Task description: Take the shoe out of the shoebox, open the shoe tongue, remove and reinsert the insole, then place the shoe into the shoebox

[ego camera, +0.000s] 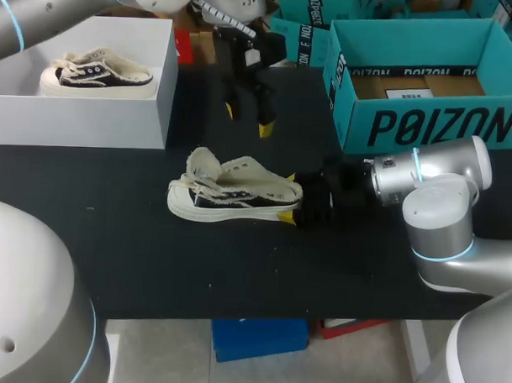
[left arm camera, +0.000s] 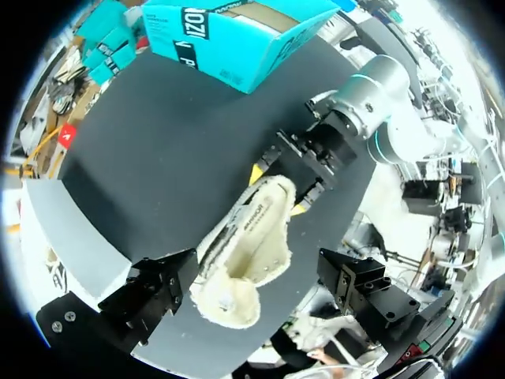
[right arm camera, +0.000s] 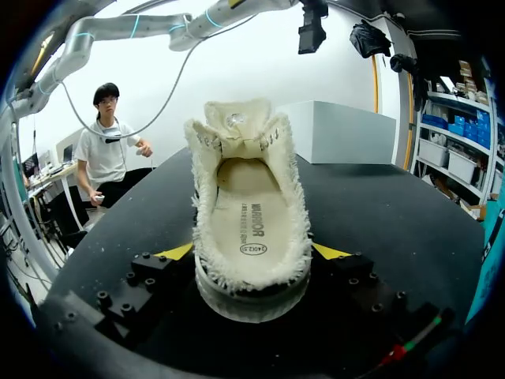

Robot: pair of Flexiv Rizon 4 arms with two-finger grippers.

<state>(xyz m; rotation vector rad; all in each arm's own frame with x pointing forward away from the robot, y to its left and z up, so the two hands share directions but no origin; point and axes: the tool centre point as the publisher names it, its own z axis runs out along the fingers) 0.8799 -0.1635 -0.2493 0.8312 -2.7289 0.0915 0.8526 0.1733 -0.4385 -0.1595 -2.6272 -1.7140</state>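
Observation:
A cream canvas shoe (ego camera: 231, 195) with dark side panels lies on its sole in the middle of the black table. Its tongue (right arm camera: 235, 120) is folded forward and the insole (right arm camera: 251, 229) shows inside. My right gripper (ego camera: 289, 197) comes in low from the right, shut on the shoe's heel, with one yellow tip (right arm camera: 175, 251) on each side. My left gripper (ego camera: 247, 120) hangs open above and behind the shoe, touching nothing. In the left wrist view the shoe (left arm camera: 248, 253) lies below the spread fingers (left arm camera: 150, 296). The white shoebox (ego camera: 162, 113) stands at the back left.
A second matching shoe (ego camera: 96, 72) lies inside the white shoebox. A large teal cardboard box (ego camera: 427, 122) stands open at the back right, close behind my right arm (ego camera: 425, 172). Bare black tabletop (ego camera: 236, 266) stretches in front of the shoe to the near edge.

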